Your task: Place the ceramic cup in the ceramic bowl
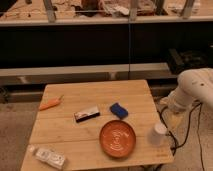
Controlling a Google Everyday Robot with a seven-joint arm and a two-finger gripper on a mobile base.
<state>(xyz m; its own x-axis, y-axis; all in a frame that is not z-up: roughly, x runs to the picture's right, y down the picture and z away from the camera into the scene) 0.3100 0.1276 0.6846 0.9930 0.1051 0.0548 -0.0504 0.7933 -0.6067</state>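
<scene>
The ceramic cup (159,134) is small, pale and tapered. It stands on the wooden table (95,95) near the right edge, just right of the ceramic bowl (117,138). The bowl is a wide, shallow orange-red dish with a pale swirl at its centre, near the table's front edge. My white arm (196,89) comes in from the right. The gripper (167,111) hangs at its lower end, just above and to the right of the cup, beyond the table's right edge.
A blue block (118,110) lies just behind the bowl. A dark flat packet (86,114) lies left of it, an orange carrot-like item (50,104) at the left edge, and a clear bottle (47,156) at the front left corner. A dark shelf unit (100,45) stands behind the table.
</scene>
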